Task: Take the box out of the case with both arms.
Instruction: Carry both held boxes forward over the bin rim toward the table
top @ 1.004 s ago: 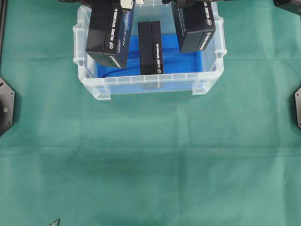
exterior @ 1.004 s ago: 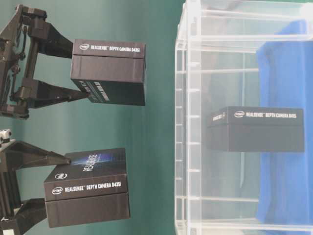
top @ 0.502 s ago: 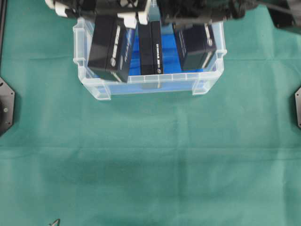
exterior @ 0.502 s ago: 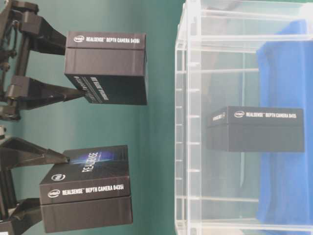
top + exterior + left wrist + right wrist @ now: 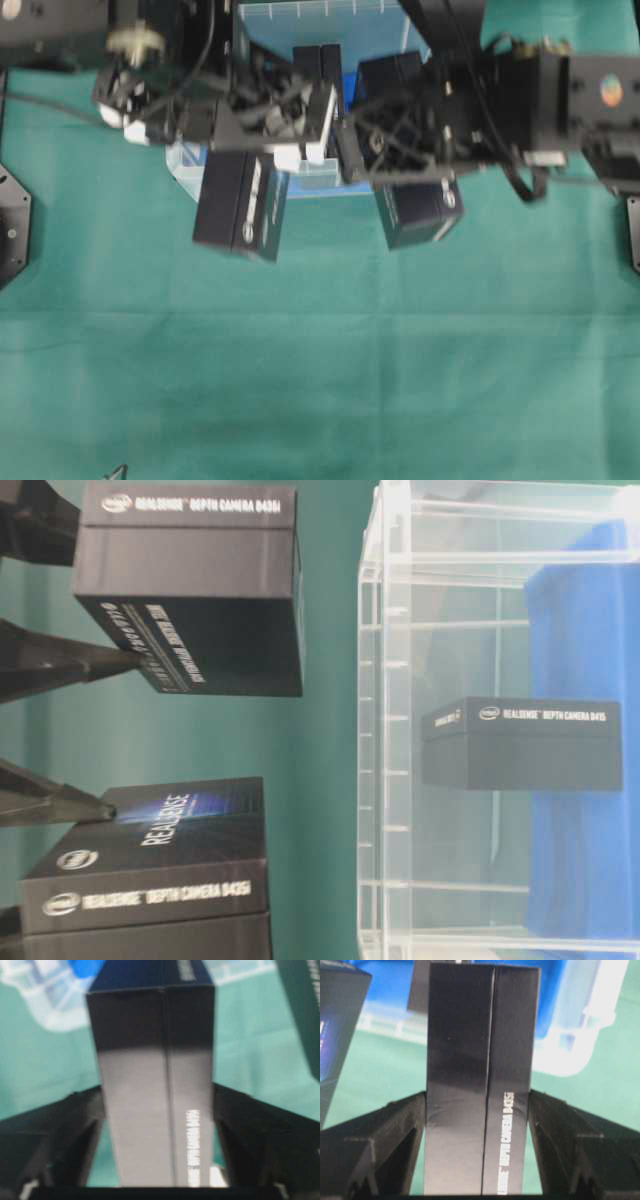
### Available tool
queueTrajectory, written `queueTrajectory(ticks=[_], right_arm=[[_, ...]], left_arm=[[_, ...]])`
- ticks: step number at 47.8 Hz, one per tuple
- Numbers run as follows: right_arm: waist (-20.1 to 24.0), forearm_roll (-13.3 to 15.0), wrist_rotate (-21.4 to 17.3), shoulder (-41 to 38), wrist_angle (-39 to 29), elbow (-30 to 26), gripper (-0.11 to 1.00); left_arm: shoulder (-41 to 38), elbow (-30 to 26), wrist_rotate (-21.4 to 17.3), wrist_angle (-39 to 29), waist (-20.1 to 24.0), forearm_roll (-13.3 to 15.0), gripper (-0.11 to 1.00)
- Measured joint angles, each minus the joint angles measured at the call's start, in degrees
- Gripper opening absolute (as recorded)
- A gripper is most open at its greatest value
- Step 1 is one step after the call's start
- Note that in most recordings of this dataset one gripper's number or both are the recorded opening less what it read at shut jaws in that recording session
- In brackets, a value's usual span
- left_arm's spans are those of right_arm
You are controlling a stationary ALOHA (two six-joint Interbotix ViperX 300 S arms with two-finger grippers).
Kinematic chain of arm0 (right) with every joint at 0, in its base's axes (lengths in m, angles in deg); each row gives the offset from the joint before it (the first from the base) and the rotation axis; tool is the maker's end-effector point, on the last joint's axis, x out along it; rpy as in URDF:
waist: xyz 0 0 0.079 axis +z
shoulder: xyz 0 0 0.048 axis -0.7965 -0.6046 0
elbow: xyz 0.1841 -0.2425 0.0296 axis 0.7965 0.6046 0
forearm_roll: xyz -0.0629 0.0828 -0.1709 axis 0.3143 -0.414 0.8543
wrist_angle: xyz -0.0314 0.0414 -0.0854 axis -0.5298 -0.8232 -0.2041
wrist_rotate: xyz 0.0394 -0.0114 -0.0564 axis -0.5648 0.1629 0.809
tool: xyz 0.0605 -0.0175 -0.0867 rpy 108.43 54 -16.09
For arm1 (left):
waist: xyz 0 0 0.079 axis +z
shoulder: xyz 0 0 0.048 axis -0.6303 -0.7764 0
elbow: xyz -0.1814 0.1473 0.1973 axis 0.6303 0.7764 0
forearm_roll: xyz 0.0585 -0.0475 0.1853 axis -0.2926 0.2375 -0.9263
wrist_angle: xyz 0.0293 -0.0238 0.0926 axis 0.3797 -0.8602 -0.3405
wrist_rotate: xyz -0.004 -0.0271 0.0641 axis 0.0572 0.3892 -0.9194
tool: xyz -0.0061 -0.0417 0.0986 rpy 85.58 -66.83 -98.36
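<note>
box point(image 5: 155, 1090) between left fingers point(image 5: 65, 1130)

Two black RealSense boxes outside the clear case point(image 5: 400, 730): upper box point(image 5: 190, 590) and lower box point(image 5: 150, 875), each pinched by black tool fingers point(image 5: 60, 665) entering from the left. Third box point(image 5: 520, 743) inside the case, against blue lining point(image 5: 580, 630).

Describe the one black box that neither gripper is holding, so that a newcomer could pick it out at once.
Find the clear plastic case with the blue lining. Inside it one black box rests against that lining. The other two boxes hang outside the case, each clamped in a gripper; this one is touched by nothing.
</note>
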Motion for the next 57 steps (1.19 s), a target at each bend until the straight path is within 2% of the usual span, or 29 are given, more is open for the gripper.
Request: queueTrajectory(ticks=[15, 25, 41, 57], right_arm=[[7.6, 1.3, -7.9, 0.0, -1.4, 0.0, 0.65], [11.0, 1.5, -11.2, 0.0, -1.8, 0.0, 0.65], [11.4, 1.6, -11.3, 0.0, -1.8, 0.0, 0.65], [11.4, 3.1, -11.3, 0.0, -1.8, 0.1, 0.65]], left_arm=[[0.0, 0.5, 8.7, 0.0, -8.0, 0.0, 0.62], [0.0, 0.5, 11.9, 0.0, -10.8, -0.1, 0.62], [0.0, 0.5, 12.1, 0.0, -11.4, -0.4, 0.62], [0.0, 1.8, 12.0, 0.0, -11.6, -0.7, 0.62]])
